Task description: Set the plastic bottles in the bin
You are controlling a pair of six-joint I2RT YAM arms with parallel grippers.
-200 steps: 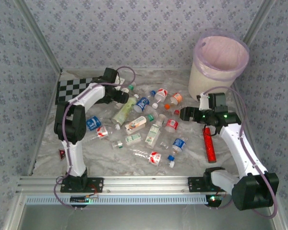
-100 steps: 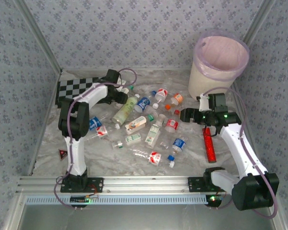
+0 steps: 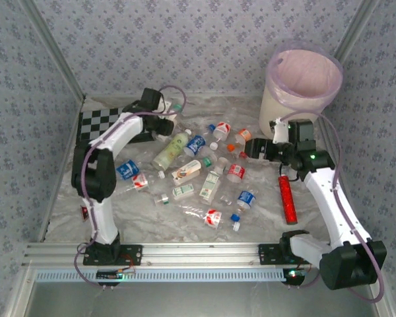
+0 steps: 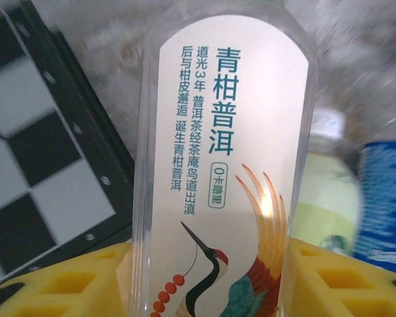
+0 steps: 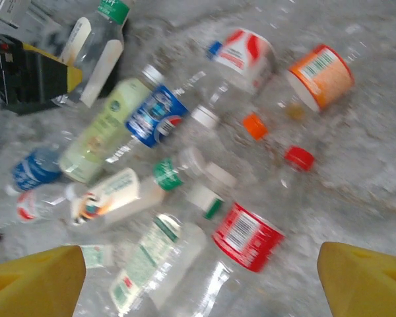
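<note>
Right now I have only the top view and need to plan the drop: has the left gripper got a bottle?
Observer: Yes. In the left wrist view the left gripper has yellow fingers against both sides of a bottle.
Operator: Which bottle?
Observer: A clear one; its white label shows a crane.
Operator: And the other one?
Observer: The right gripper is open and empty, above a red-labelled bottle.

left arm [image 3: 119, 135] stretched far out, left gripper [image 3: 166, 123] clamped on a crane-label bottle [image 4: 224, 132]; right gripper [image 3: 251, 146] hovering wide open beside the bin [image 3: 284, 111].
</note>
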